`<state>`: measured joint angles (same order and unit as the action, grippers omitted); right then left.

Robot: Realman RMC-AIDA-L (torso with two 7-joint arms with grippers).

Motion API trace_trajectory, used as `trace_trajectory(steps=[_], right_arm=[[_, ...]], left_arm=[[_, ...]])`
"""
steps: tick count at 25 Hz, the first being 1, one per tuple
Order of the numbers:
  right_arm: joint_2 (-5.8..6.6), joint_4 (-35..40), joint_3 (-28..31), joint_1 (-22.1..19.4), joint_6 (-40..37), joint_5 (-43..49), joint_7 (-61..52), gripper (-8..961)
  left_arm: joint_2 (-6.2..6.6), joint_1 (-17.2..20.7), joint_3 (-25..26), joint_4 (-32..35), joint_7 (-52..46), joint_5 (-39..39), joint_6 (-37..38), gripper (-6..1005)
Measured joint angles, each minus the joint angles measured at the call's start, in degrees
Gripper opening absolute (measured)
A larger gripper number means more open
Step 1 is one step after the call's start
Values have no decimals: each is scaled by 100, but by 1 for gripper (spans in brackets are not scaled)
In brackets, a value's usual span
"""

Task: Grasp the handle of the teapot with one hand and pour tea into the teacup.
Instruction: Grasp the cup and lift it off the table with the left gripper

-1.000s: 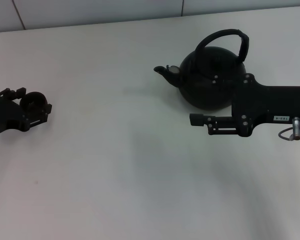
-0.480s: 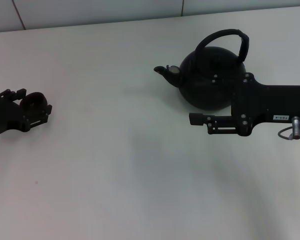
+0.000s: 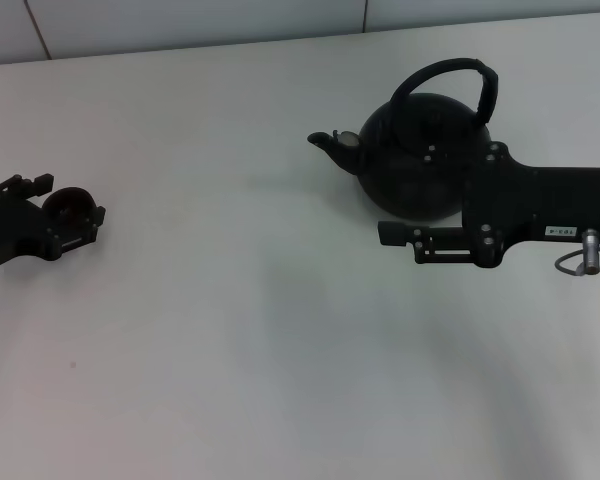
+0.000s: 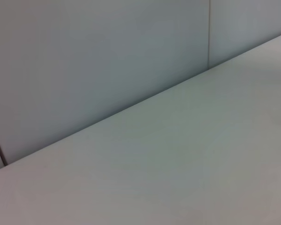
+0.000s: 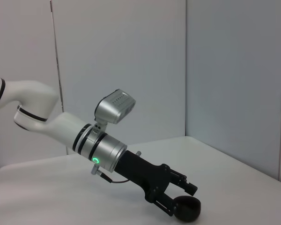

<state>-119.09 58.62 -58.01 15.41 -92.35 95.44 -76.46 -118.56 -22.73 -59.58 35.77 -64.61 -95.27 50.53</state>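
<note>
a: what's your surface and room?
b: a plain white table point(image 3: 240, 330) backed by pale grey wall panels point(image 5: 122, 51); your left wrist camera sees only that table and wall.

a: and on your left?
b: your left gripper point(image 3: 68, 210) reaches in low from the edge, fingers set round the small dark teacup point(image 3: 68, 207). the right wrist view shows the cup point(image 5: 186, 209) cradled between them at the table.

a: the right side?
b: the glossy black teapot point(image 3: 420, 150) stands upright far right of centre, spout point(image 3: 330, 143) pointing left, its handle point(image 3: 450, 75) arched free above. your right gripper point(image 3: 395, 215) lies level in front of its base, one finger point(image 3: 398, 235) jutting left, holding nothing.

a: anything you can't make out?
b: the second finger blends into the pot's black body, but that claw is spread well open. the arm covers the pot's lower right.
</note>
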Motion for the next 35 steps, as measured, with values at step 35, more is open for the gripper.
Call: trace_trajectory(steps=[35], right_arm=[[0,0,8,50,74,3,66,701]], left_arm=[[-9,-65,-310,-24,-29,53,-290,794]])
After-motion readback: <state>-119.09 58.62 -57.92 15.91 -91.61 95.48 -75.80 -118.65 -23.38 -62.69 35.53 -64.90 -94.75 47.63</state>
